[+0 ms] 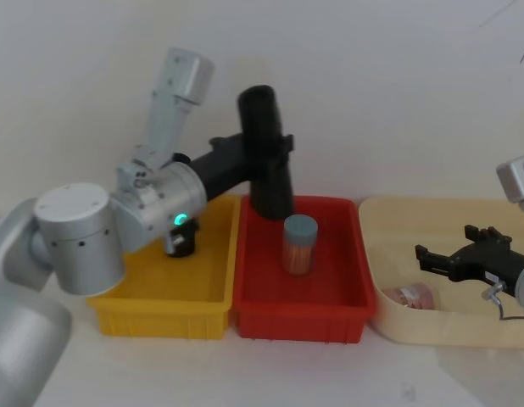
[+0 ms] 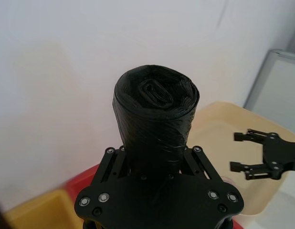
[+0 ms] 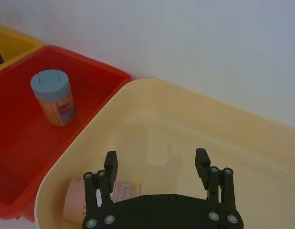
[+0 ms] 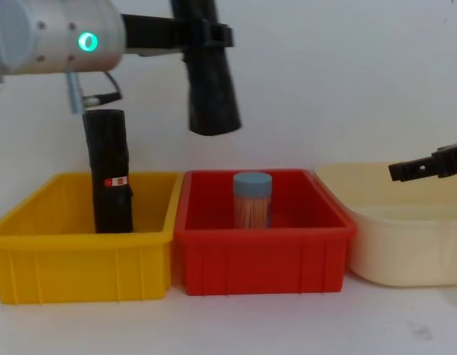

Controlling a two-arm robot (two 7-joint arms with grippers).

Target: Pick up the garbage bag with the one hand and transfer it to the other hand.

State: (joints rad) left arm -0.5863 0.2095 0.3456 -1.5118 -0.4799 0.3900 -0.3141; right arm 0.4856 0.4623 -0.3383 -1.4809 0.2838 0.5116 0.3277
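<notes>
No readable text; red-orange label [image 4: 118,181] on black roll [image 4: 109,148] too small.

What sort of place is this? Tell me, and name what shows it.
Probably a robot test bench: a yellow bin, red bin and cream tub lined up on a white table against a blank wall, the left gripper holding a garbage bag above them.
</notes>
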